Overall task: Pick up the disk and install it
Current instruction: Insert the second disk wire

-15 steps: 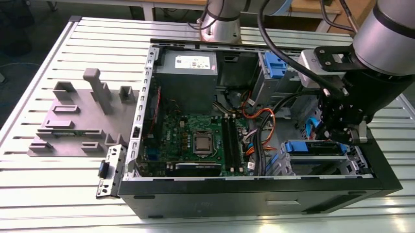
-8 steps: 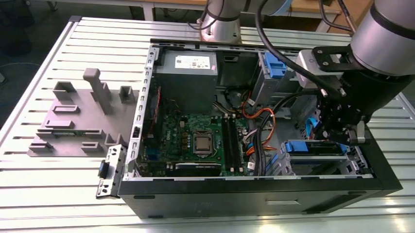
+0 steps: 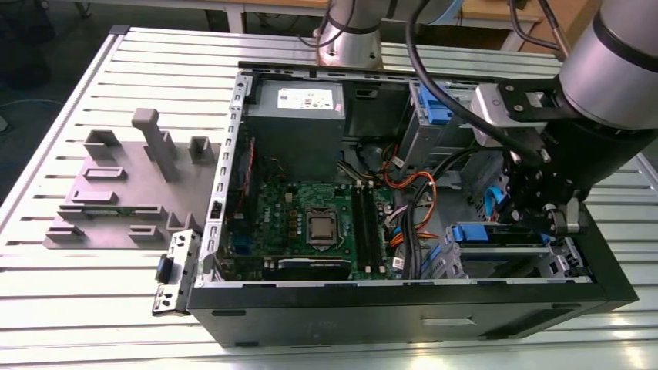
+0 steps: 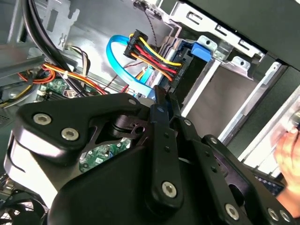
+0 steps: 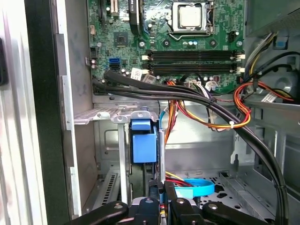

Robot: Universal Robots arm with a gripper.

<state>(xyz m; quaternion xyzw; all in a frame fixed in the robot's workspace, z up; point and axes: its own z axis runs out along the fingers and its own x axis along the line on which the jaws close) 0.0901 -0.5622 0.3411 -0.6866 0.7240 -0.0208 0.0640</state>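
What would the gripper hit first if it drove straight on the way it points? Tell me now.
Probably the black plug with its red and yellow wires, just ahead of the gripper in the second wrist view. The blue cable loops beside it. Depth is unclear, so it might only brush past.

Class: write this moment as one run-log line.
gripper: inside computer case, at drive bay | disk: blue rail showing in bay, beside gripper
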